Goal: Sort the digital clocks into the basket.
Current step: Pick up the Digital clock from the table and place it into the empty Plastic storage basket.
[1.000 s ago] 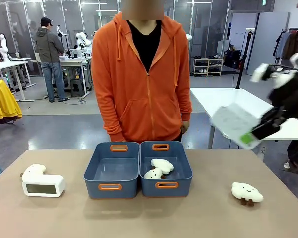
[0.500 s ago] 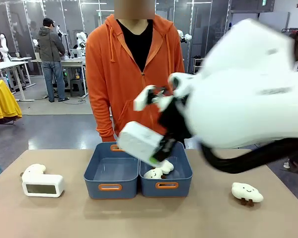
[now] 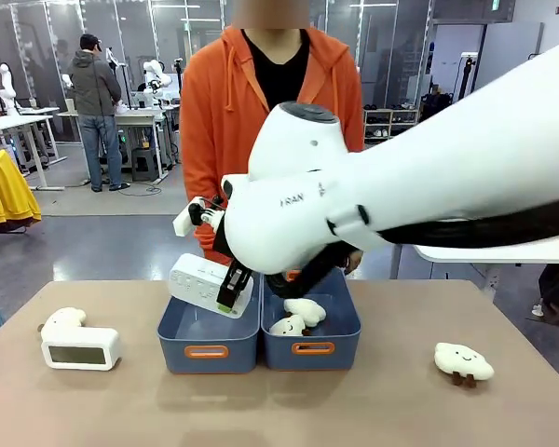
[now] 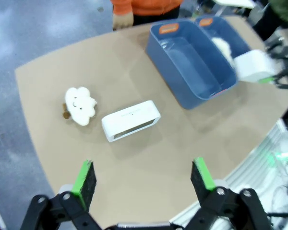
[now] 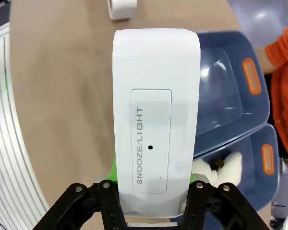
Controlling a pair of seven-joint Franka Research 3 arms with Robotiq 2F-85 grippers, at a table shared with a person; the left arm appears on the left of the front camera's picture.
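My right gripper (image 3: 229, 289) is shut on a white digital clock (image 3: 203, 282), which hangs tilted just above the empty left basket (image 3: 174, 349). In the right wrist view the clock (image 5: 156, 120) shows its SNOOZE/LIGHT side, with the green pads of my right gripper (image 5: 156, 199) clamped on both its sides and the empty basket (image 5: 225, 103) beyond it. A second digital clock (image 3: 81, 352) lies on the table at the left. My left gripper (image 4: 143, 178) hovers open high above that clock (image 4: 131, 120) and holds nothing.
The right basket (image 3: 343, 346) holds two white cloud plush toys (image 3: 304, 311). One cloud plush (image 3: 63, 320) sits behind the left clock, and another (image 3: 463, 361) sits at the table's right. A person in an orange hoodie (image 3: 275, 121) stands behind the baskets.
My right arm has swung in from the far right with the clock, across the middle and down to just above the left basket. The left clock and the plush toys have stayed put.
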